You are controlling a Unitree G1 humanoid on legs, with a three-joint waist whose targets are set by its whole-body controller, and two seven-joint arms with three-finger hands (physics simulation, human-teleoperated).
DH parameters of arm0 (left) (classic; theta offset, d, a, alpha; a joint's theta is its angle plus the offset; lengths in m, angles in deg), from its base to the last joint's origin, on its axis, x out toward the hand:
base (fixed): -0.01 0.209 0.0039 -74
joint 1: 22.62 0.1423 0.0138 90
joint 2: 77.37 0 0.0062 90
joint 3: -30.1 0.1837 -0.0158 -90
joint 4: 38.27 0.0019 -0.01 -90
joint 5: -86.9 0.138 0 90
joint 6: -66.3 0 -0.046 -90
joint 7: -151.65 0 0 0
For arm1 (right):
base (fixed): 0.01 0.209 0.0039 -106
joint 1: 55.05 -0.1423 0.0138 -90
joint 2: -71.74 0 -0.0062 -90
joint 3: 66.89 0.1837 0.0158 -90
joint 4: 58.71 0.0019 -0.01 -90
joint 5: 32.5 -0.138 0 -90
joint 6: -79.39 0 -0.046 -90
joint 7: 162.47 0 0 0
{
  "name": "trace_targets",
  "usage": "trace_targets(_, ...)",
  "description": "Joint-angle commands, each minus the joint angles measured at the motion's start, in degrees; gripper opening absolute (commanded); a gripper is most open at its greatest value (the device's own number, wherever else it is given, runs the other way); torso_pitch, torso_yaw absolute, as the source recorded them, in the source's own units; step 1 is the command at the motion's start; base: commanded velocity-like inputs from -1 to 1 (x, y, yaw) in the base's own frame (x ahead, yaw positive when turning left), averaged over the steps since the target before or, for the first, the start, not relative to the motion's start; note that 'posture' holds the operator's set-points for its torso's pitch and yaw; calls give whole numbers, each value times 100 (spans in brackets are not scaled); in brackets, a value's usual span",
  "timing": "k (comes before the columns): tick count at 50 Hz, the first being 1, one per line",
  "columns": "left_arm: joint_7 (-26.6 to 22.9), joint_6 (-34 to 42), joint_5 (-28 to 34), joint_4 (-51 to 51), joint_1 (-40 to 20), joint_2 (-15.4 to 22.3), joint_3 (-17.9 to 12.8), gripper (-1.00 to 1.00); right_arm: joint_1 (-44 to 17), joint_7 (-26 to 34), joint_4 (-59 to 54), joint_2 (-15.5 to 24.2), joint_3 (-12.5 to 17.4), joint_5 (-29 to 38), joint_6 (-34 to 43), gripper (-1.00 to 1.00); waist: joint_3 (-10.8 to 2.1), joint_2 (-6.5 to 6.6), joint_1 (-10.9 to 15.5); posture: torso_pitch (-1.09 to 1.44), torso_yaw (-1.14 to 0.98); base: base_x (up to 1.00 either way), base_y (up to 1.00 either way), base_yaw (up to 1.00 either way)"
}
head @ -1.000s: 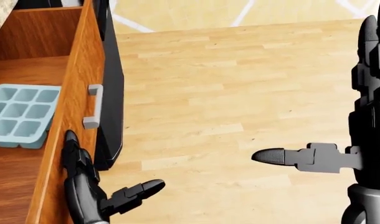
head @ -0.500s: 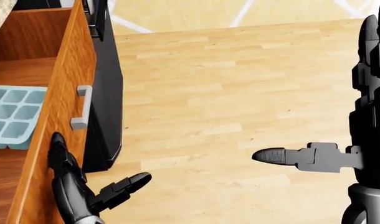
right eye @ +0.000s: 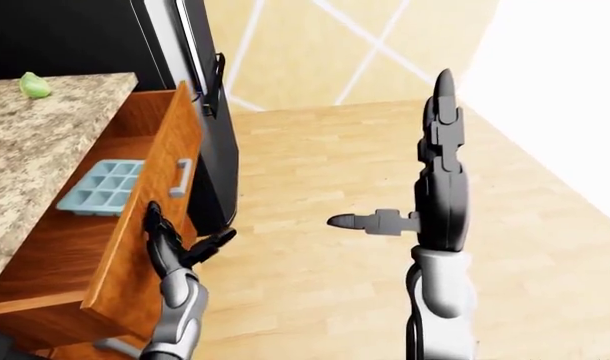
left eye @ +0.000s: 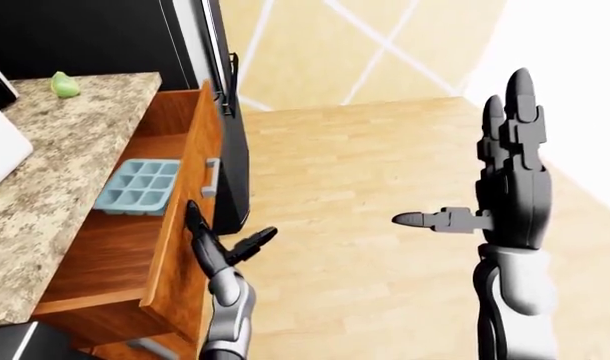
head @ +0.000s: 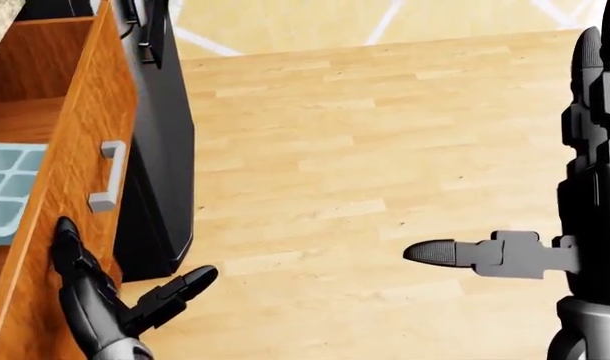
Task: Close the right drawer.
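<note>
The right drawer is a wooden one standing open under the granite counter, with a grey bar handle on its face. A pale blue ice cube tray lies inside it. My left hand is open, its fingers flat against the drawer face just below the handle and its thumb pointing right. In the head view that hand sits at the bottom left. My right hand is open and raised over the floor at the right, far from the drawer.
A black appliance stands right behind the open drawer, against its far end. A small green object rests on the counter at the top left. Light wood floor fills the middle and right.
The drawer face and its handle have slid left in the head view while the floor stayed put. My left hand moved left with it. The right hand has held still.
</note>
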Motion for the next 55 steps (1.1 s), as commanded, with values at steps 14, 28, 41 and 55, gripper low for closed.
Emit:
trace_targets(14,610,113,-472,154,-221,256,-472,100,-117,-21,252,33,12,13,-82,100,-77,-11,44,0,0,0,0,0)
trace_targets(28,745,68,-632,408,-368,398,-589,100,-115,-19,237,30,11,15,-88,100,-90,16,32,0,0,0,0,0)
trace_targets(41,992,141,-794,536,-491,534,-693,100,-94,-16,182,32,22,4,-164,100,-103,35,30,0,0,0,0,0)
trace_targets(55,1101,197,-1129,672,-640,758,-886,100,-115,-24,229,25,1,38,-91,100,-127,58,32,0,0,0,0,0)
